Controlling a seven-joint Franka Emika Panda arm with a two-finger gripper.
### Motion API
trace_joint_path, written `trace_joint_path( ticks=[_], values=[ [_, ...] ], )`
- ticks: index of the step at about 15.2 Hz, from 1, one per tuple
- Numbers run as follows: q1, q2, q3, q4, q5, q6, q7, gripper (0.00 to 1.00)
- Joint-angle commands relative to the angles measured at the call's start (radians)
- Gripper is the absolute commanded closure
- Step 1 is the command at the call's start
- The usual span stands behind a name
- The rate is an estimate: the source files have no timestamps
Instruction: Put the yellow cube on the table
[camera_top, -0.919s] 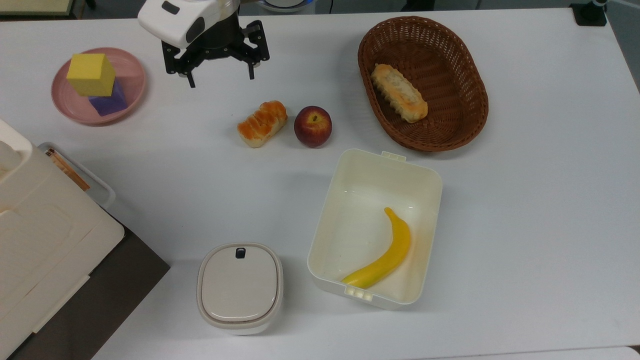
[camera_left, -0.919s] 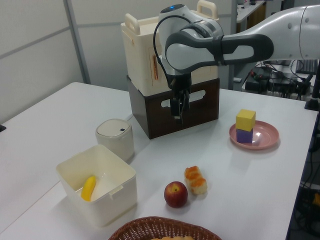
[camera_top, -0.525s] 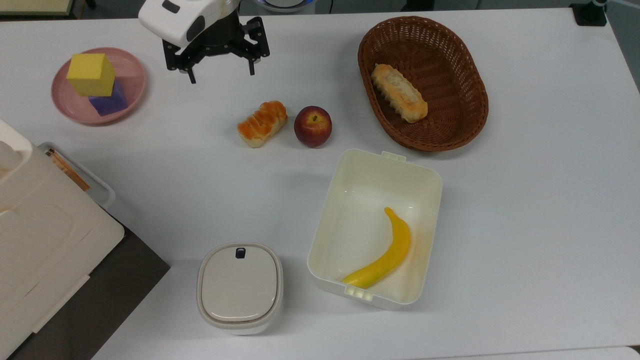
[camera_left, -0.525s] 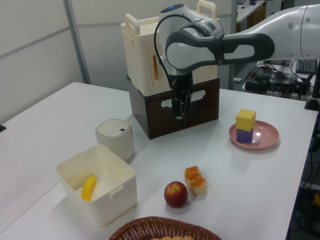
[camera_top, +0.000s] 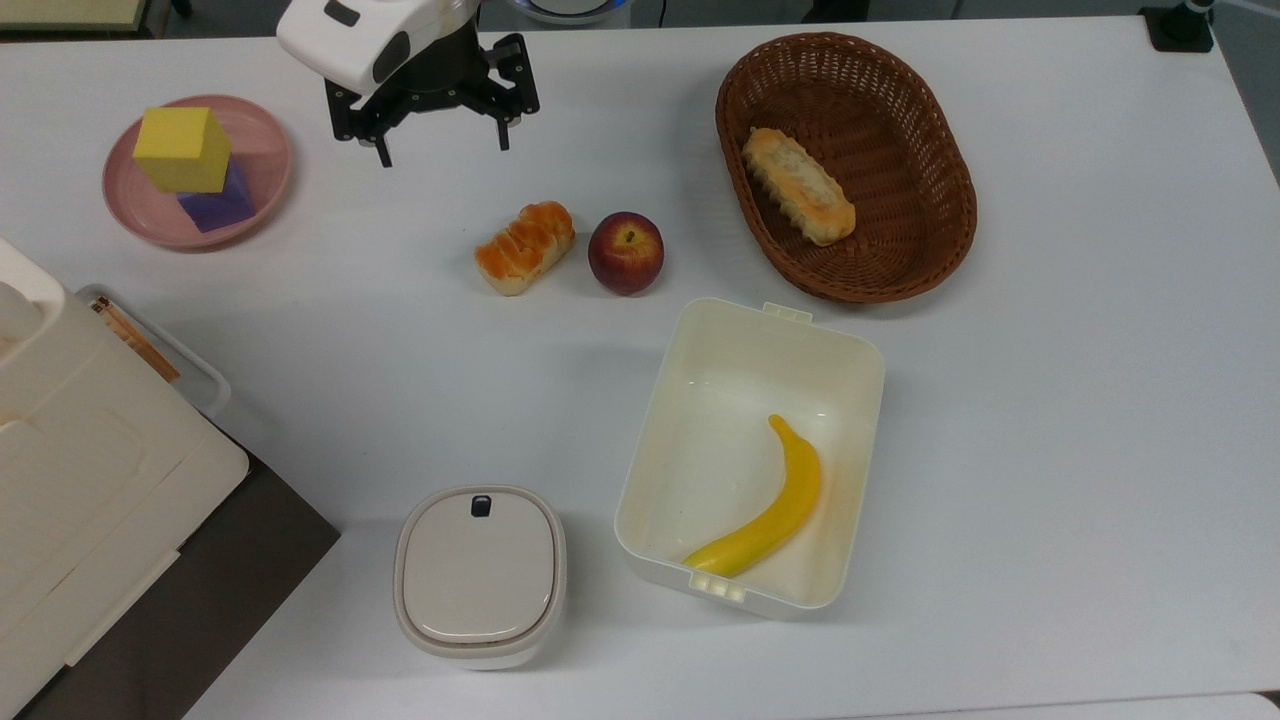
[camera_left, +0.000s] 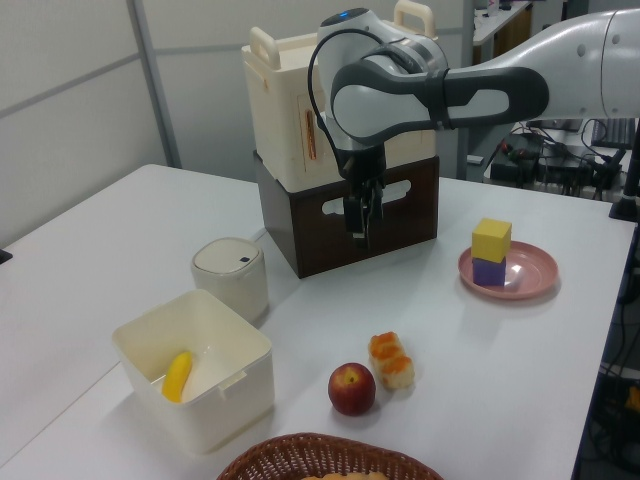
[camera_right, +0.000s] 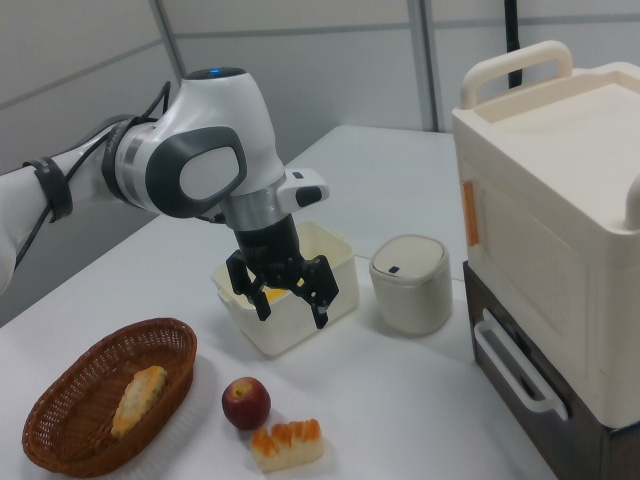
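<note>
**Reaching for the cube, nothing yet in the grip**

Going by the top view, we begin at the near edge of the white bench (camera_top: 1050, 400). A lidded white canister (camera_top: 480, 572) stands there, and to the top view's right of it an open cream box (camera_top: 752, 450) holds a yellow banana (camera_top: 765, 515). At the top view's lower left a cream case (camera_top: 70, 480) sits on a dark crate.

Further in, mid-bench, a glazed bread roll (camera_top: 524, 247) lies just beside a red apple (camera_top: 625, 252). A brown wicker basket (camera_top: 940, 200) with a long pastry (camera_top: 797, 185) in it sits to the top view's right.

Towards the far edge, the end effector (camera_top: 440, 150) hangs above the bench with its fingers spread wide and nothing between them. At the top view's left, well apart from it, the yellow cube (camera_top: 183, 148) rests on a purple cube (camera_top: 220, 203) inside a pink dish (camera_top: 265, 150).

We judge the step in hand to be the approach, with the pick not yet made. The next move calls for travel towards the top view's left, over the dish, then a descent that closes on the yellow cube alone, stopping short of the purple one. Nothing stands between; the risk we see is toppling the stack.
</note>
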Motion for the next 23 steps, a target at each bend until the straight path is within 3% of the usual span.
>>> trace_joint_path(
  ticks=[1,23],
  values=[
    [0.013,-0.016,-0.007,-0.008,0.011,-0.037,0.009,0.00],
    [-0.011,-0.035,-0.010,0.015,-0.001,-0.115,-0.004,0.00]
  ],
)
